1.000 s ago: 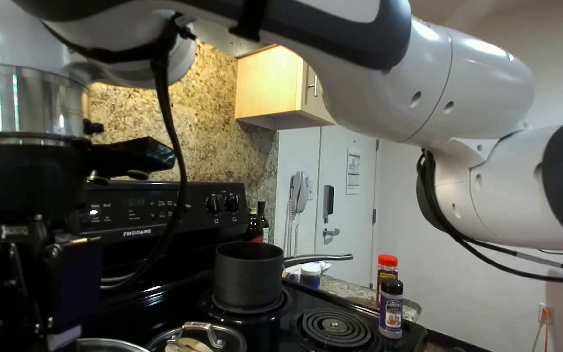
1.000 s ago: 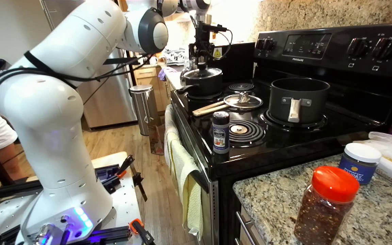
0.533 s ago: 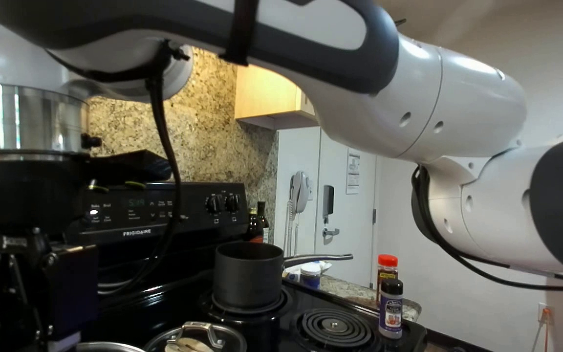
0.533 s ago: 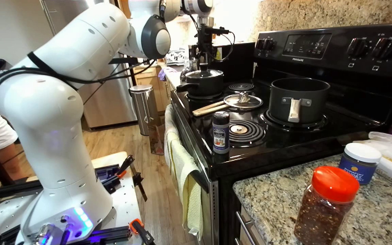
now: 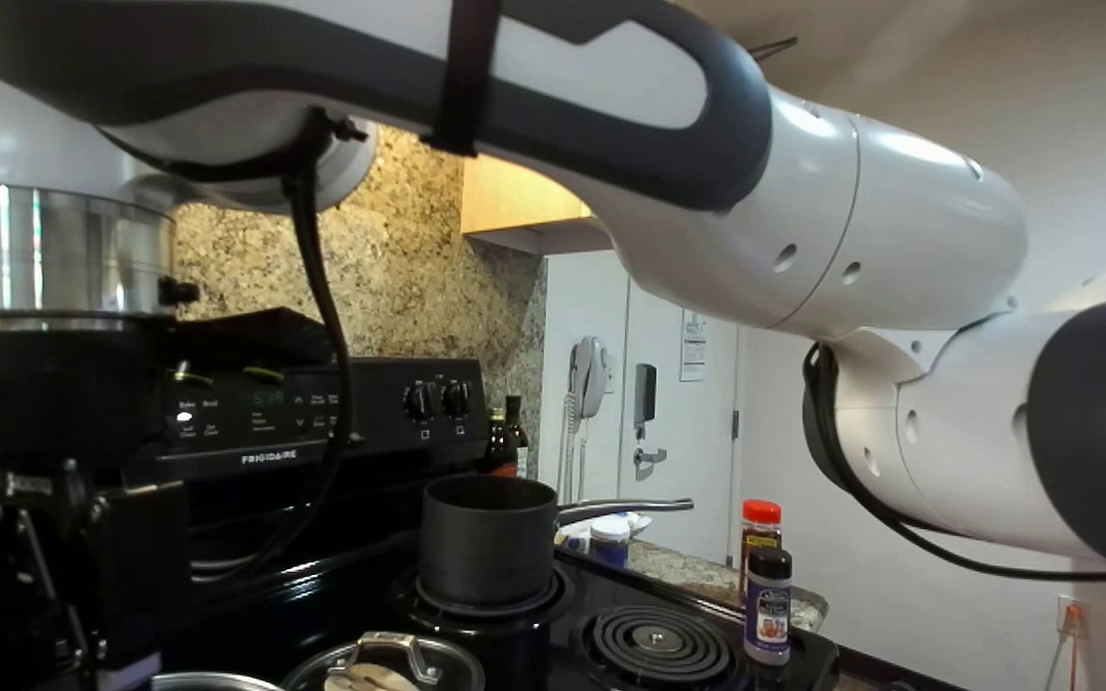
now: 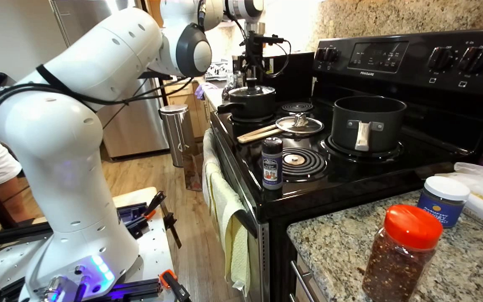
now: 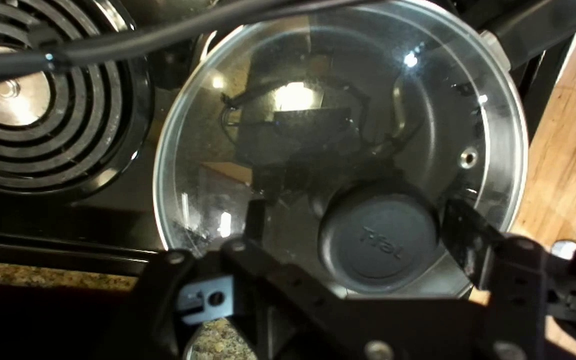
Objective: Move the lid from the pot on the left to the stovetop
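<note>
Two brand names read clearly: "T-fal" on the knob (image 7: 380, 242) of the lid (image 7: 313, 135), directly below the gripper (image 7: 355, 220), and "FRIGIDAIRE" on the back panel (image 5: 275, 432) of the stovetop (image 6: 338, 173), beyond it. The gripper's jaws stand apart, the knob showing between them; contact cannot be told. Beneath, the lid sits on the pot (image 6: 256, 107).

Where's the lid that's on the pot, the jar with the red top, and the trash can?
Pot lid (image 7: 338, 145): in the wrist view, on its clear glass.
Red-topped jar (image 6: 397, 265): in an exterior view, on its clear side.
Trash can (image 6: 177, 132): in an exterior view, on its shiny side.
</note>
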Available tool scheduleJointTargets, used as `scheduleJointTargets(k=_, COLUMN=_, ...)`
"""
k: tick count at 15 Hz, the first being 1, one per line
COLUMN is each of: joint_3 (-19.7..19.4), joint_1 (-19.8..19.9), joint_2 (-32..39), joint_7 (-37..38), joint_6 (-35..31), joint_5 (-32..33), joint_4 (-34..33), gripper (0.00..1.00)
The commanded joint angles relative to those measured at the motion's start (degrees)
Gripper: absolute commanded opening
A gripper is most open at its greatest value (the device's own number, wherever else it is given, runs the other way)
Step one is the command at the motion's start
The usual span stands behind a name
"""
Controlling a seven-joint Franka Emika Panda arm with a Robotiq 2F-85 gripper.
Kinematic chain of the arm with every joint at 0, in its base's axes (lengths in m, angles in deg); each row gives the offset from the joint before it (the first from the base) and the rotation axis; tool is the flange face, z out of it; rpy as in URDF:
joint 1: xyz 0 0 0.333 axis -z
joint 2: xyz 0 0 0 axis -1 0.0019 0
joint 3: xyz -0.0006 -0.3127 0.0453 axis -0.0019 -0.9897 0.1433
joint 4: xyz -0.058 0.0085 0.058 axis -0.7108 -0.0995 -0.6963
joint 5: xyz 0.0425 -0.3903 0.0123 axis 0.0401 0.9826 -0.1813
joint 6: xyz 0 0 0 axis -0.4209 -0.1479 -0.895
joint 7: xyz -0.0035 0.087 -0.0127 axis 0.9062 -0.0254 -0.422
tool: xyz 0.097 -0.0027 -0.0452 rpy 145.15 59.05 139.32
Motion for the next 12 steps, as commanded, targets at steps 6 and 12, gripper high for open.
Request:
scheduleJointTargets(k=6, joint_3=-1.9, joint_1=-2.3, joint_2=1.9, joint_7=1.7, joint_6=-1.2, joint_5=0.5, joint_4=-3.9, gripper=0.34)
scheduleJointTargets(k=12, joint_3=-3.5, joint_1=-3.1, joint_2=0.1, joint_7=2.2, joint_6=-0.5, joint_5=1.2, joint_4=-2.5, gripper=0.34)
